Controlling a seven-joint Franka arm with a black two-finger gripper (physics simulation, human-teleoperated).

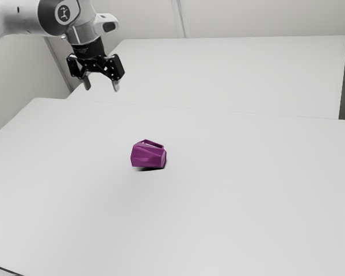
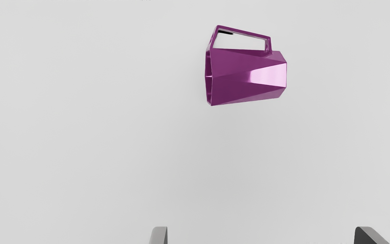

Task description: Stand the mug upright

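On the white table, the mug lies on its side, below the claw and toward the exterior view's right of it. From where I stand, the step reads as approach & grasp; the upright pos. is not met. Note orient.: mouth and base are set roughly along the line btwn the fingers, w/ the handle on the side of the body farther from them. Rec. procedure: (1) center claw over body; (2) rotate wrist approx. a quarter turn, so the fingers straddle the body's width, not its length; (3) descend vert., keeping clear of handle; (4) close gently, as the slanted facets could slip; (5) lift, tilt until base faces down, lower to full contact, then release. Caution: an off-center pinch may roll the mug or swing it mid-tilt. Claw status: fingers spread wide, nothing btwn them, no contact w/ mug or table; clearance to both is ample.
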